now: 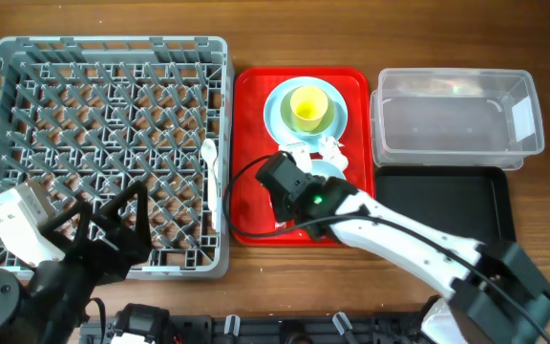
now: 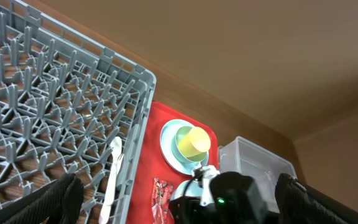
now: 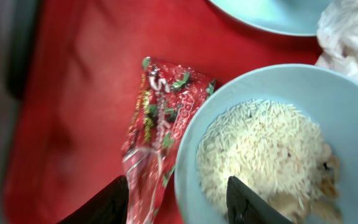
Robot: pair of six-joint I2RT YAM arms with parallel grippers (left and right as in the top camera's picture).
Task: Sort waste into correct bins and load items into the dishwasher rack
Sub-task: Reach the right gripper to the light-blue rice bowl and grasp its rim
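My right gripper hovers low over the red tray. It is open, its jaws about half narrowed. The left finger is beside the lower end of the red snack wrapper. The right finger is over the rice scraps in a pale blue bowl, with a gap to the rim. A crumpled tissue lies by the bowl. A yellow-green cup stands on the blue plate. My left gripper is wide open above the grey rack, holding nothing.
Two white pieces of cutlery lie along the rack's right side. Right of the red tray stand the clear plastic tub and, in front of it, the shallow black tray. The right arm stretches across the black tray's near left corner.
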